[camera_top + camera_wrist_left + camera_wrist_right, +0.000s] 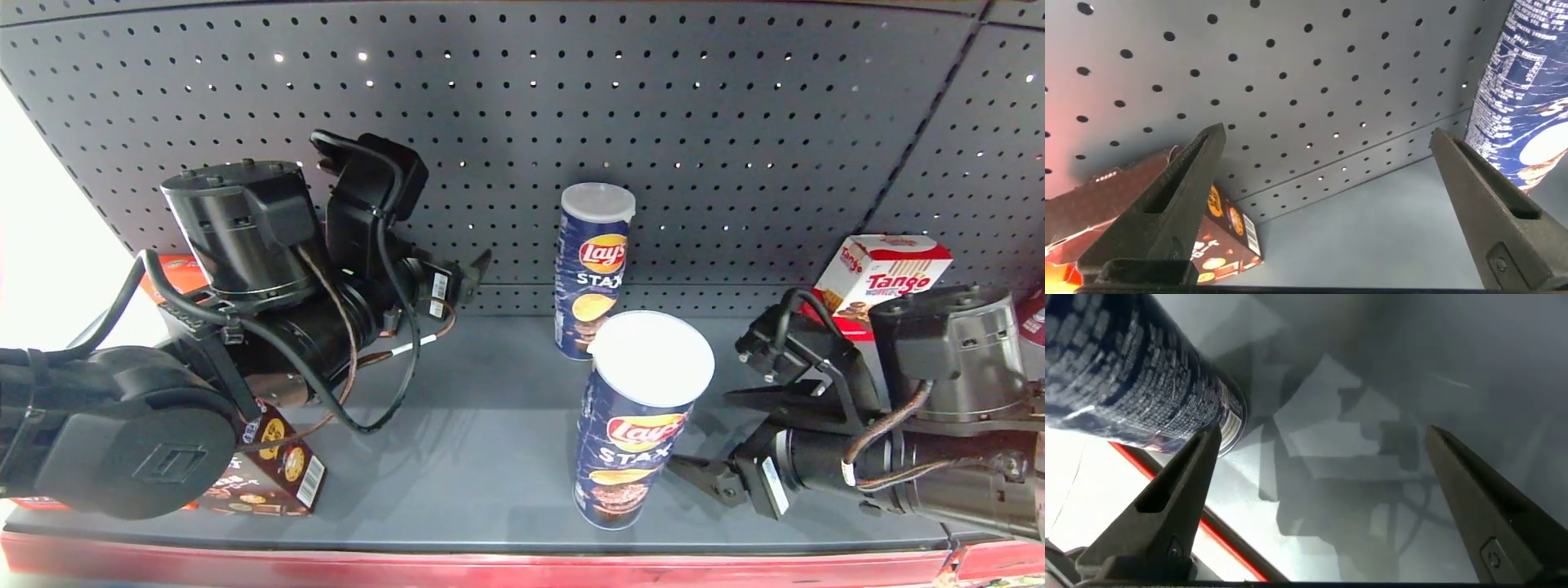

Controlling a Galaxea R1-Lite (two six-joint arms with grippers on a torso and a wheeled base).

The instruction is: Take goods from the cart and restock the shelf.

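Note:
Two tall blue chip cans stand upright on the grey shelf (457,425). One can (593,269) is at the back by the pegboard; the other can (638,420) is near the front edge. My right gripper (702,431) lies just right of the front can, open and apart from it; in the right wrist view this can (1135,376) sits beyond one fingertip of the open gripper (1323,433). My left gripper (469,273) hovers left of the back can, open and holding nothing. The left wrist view shows the gripper (1328,135) facing the pegboard, with the back can (1527,106) beside one finger.
A brown cookie box (277,469) lies at the front left under my left arm, another brown box (1221,237) by the back wall. A red-and-white wafer box (882,273) stands at the back right. The red shelf lip (490,567) runs along the front.

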